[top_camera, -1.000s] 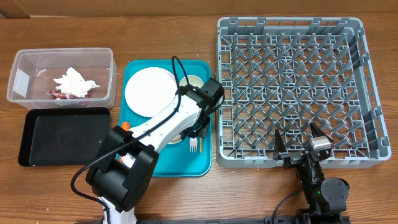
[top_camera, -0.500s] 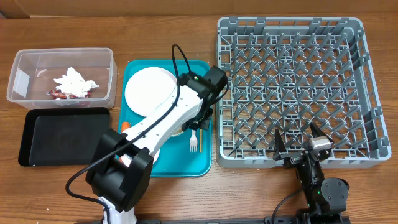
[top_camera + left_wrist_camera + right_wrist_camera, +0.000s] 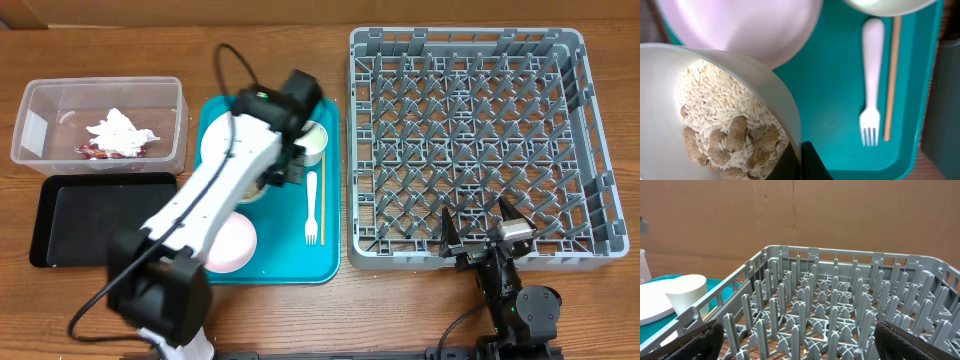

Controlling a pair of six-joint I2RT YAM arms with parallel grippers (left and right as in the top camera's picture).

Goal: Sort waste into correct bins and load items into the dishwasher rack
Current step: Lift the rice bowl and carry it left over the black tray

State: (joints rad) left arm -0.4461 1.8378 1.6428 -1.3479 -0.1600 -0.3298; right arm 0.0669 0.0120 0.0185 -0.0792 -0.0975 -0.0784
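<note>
My left gripper [image 3: 800,161] is shut on the rim of the white bowl [image 3: 715,75], which holds whitish rice [image 3: 715,100] and brown food scraps [image 3: 735,132]. In the overhead view the gripper [image 3: 283,172] holds the bowl [image 3: 252,190] over the teal tray [image 3: 290,262]. On the tray lie the large white plate [image 3: 215,150], white cup [image 3: 312,140], pink plate [image 3: 228,243], white fork [image 3: 311,205] and chopstick [image 3: 322,205]. My right gripper [image 3: 482,232] is open and empty at the front edge of the grey rack [image 3: 470,140]. The carrot piece is hidden.
The clear tub [image 3: 45,100] at the far left holds the white napkin [image 3: 120,130] and red wrapper [image 3: 100,152]. The black tray [image 3: 105,218] lies in front of it. The rack's pegs [image 3: 805,305] fill the right wrist view, with the cup [image 3: 687,292] beyond its left wall.
My left arm has swung back and left over the tray with the bowl in its grip. The pink plate has come into view. The right arm has not moved.
</note>
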